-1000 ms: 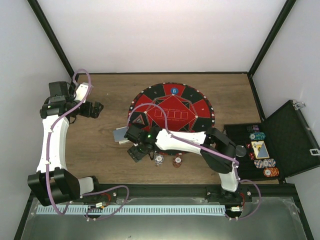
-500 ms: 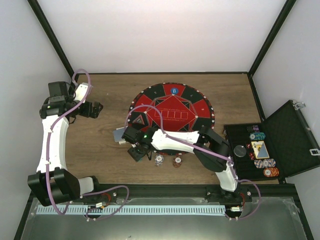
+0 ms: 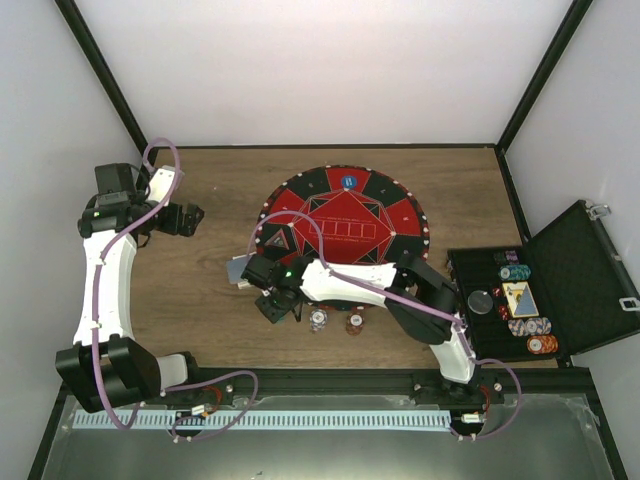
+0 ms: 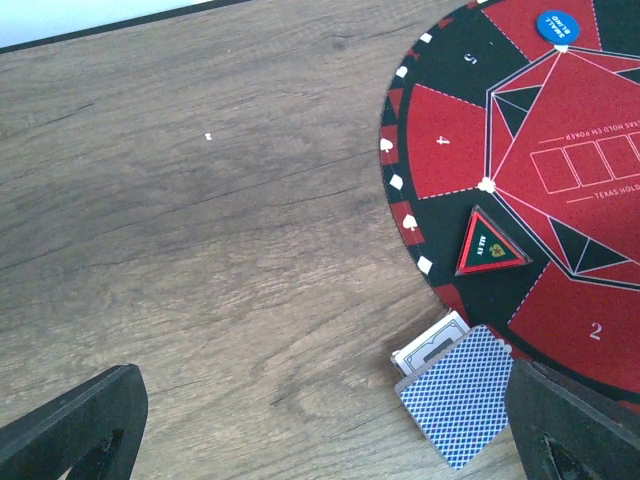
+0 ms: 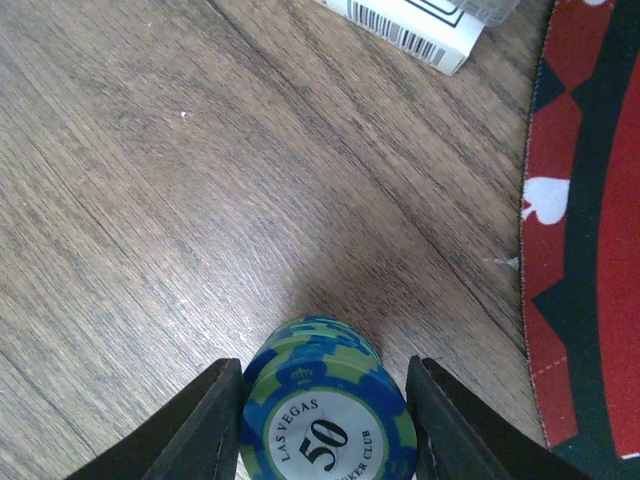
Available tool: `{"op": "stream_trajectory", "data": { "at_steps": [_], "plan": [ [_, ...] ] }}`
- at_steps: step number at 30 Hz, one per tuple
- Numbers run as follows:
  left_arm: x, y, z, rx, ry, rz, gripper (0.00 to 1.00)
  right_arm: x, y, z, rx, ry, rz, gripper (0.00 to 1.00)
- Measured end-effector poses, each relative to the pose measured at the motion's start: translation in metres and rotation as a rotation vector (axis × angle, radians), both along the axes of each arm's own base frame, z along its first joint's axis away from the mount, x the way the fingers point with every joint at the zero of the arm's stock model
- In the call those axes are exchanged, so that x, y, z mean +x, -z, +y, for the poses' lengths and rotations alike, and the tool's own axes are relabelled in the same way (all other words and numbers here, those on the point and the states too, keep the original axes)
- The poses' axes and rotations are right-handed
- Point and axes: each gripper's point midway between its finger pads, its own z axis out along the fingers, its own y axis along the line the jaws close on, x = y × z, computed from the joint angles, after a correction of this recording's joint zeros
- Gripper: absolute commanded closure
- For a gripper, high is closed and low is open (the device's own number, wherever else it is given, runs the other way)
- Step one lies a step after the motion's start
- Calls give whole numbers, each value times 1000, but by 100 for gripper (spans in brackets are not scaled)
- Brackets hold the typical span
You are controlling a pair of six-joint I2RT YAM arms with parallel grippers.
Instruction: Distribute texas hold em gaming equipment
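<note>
Right tool [image 5: 326,392] is clamped on a blue chip stack [image 5: 325,435], top chip marked 50, with a finger tight on each side. It sits over bare desk [image 5: 150,200] just off the mat [image 3: 345,225] rim, toward the near edge and left of centre. Can't tell if the stack touches the wood. The cards [image 4: 462,405] and a white card box [image 4: 430,346] lie just beside it at the mat's left rim. A white chip stack [image 3: 318,320] and a maroon chip stack [image 3: 354,322] stand close together near the near edge, just right of the tool. Left tool [image 4: 320,410] is spread wide with nothing in it, over the desk's left side. A blue disc [image 4: 556,25] is on the mat's far sector. More chips [image 3: 528,326] are in the open case [image 3: 585,285] at the right edge.
</note>
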Motion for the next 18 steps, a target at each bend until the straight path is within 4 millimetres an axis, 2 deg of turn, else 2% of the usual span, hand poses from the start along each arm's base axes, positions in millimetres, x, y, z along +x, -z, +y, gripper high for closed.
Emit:
{"op": "stream_trajectory", "data": {
  "at_steps": [12, 15, 18],
  "plan": [
    [0, 0, 0, 3, 2, -2, 0, 5, -5, -2, -17, 11, -30, 78],
    [-1, -1, 1, 7, 5, -6, 0, 11, -12, -3, -23, 22, -44, 80],
    [-2, -5, 0, 10, 9, -19, 0, 26, -30, 1, 4, 44, -68, 83]
  ]
}}
